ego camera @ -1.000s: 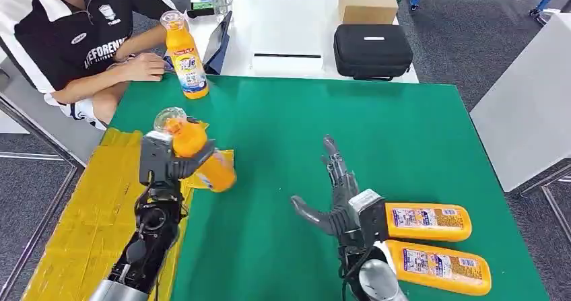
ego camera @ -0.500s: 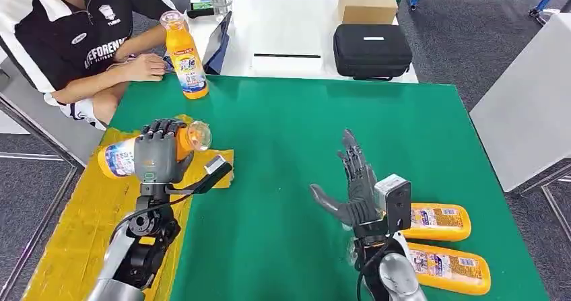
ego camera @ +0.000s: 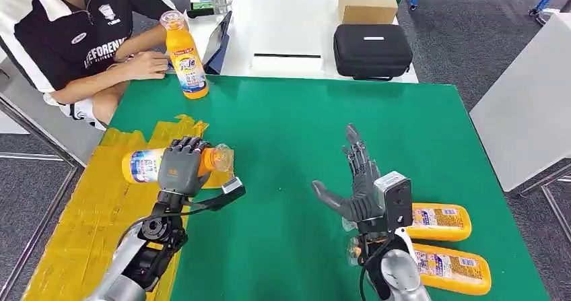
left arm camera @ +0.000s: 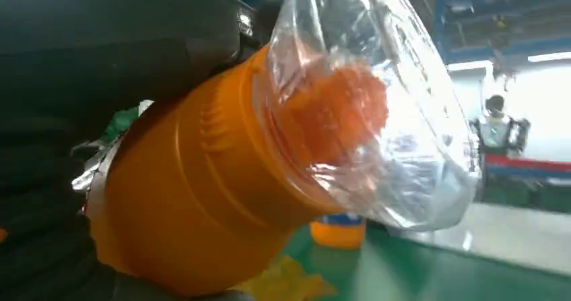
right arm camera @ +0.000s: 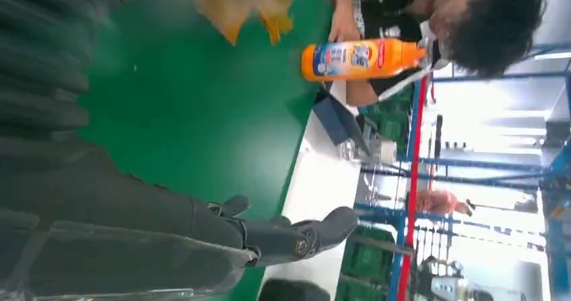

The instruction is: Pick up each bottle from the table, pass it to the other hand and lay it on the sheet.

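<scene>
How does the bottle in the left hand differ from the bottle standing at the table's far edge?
The held bottle lies sideways in the left hand, above the yellow sheet; the standing bottle is upright on the green table, near a person's hand. The held bottle's cap points toward the table's middle; the standing one's points up. Both are orange with clear caps and blue-white labels.

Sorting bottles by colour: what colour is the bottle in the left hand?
Orange, with a clear cap cover; the bottle in the left hand shows best in the left wrist view.
</scene>
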Controlling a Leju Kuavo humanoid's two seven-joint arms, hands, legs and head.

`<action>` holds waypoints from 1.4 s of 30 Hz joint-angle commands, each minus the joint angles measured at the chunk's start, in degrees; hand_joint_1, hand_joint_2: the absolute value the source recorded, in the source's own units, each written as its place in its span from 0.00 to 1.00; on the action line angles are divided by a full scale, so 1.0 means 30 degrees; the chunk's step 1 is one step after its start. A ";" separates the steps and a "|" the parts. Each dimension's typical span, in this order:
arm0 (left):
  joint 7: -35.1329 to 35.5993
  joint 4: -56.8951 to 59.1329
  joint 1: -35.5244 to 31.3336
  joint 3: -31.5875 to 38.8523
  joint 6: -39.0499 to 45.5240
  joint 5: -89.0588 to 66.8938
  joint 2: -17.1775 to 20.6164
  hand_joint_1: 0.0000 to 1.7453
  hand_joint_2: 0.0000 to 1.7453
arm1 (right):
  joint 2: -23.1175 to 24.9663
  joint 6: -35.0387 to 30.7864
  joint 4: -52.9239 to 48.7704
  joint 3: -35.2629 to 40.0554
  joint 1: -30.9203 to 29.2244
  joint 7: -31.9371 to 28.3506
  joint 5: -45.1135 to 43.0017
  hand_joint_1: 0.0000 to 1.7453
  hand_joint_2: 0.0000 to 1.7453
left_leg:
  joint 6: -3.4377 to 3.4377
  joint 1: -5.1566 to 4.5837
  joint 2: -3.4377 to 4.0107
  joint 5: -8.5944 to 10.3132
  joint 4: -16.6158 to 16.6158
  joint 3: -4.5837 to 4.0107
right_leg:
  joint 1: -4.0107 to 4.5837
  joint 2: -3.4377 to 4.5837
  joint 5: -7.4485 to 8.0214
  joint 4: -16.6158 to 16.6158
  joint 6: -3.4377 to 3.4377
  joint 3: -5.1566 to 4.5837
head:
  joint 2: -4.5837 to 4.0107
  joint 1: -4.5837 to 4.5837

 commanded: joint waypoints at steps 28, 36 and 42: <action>-0.5604 0.2987 -0.0356 0.2827 -0.0406 0.9351 -0.1585 0.00 1.00 | -0.0171 -0.1758 0.1271 -0.0587 -0.0590 -0.0113 0.5601 0.00 1.00 | -0.0047 0.0015 0.0017 -0.0048 -0.0009 0.0102 | 0.0014 -0.0008 -0.0040 -0.0010 -0.0006 0.0104 | 0.0000 0.0000; -0.7789 -0.0717 0.1361 0.3522 -0.3194 1.4234 -0.1629 0.00 1.00 | -0.3200 0.2756 -0.0775 -0.0591 -0.1075 0.2478 1.8446 0.00 1.00 | -0.0040 0.0010 0.0014 -0.0069 0.0022 0.0087 | 0.0010 -0.0016 -0.0058 0.0012 0.0005 0.0094 | 0.0000 0.0000; -0.7977 -0.1339 0.1668 0.3492 -0.3528 1.4778 -0.1581 0.00 1.00 | -0.4534 0.3606 -0.0432 -0.1240 -0.1528 0.2485 1.8068 0.00 1.00 | -0.0028 -0.0005 0.0015 -0.0047 0.0011 0.0062 | -0.0001 -0.0007 -0.0034 0.0002 0.0006 0.0069 | 0.0000 0.0000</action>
